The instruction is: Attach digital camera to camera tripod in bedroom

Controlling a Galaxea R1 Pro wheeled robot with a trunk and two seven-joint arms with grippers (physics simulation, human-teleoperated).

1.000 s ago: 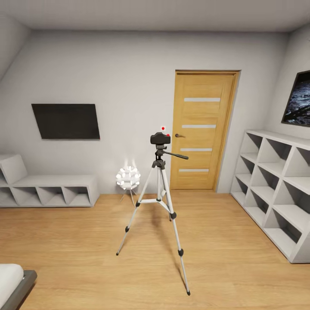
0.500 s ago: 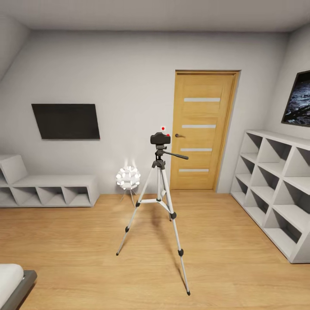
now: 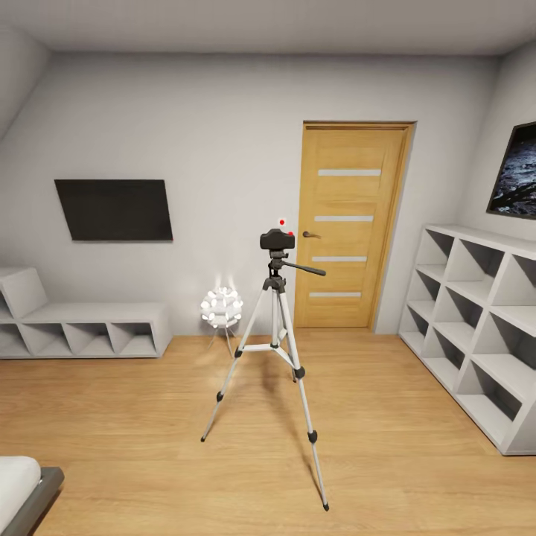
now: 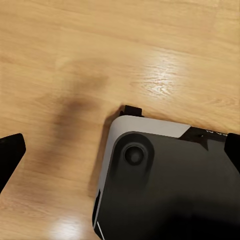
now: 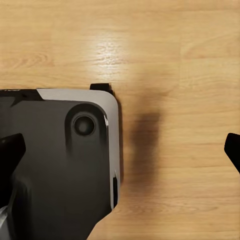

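The camera tripod (image 3: 277, 350) stands on the wood floor mid-room in the head view, silver legs spread, black handle pointing right. The digital camera (image 3: 277, 239) sits on top of its pan head, red button up. In the left wrist view my left gripper (image 4: 120, 152) is open, one dark fingertip (image 4: 10, 152) at each side edge, over bare floor and my own base. The right wrist view has my right gripper (image 5: 120, 149) open in the same way, with nothing between its fingers (image 5: 11, 150). Both grippers hang low, away from the tripod.
A wooden door (image 3: 350, 223) is behind the tripod, a white ball lamp (image 3: 221, 307) to its left. White cube shelves (image 3: 476, 327) line the right wall, a low white bench (image 3: 82, 327) the left. A bed corner (image 3: 22, 487) is at lower left. My dark base (image 4: 165, 185) is beneath the grippers.
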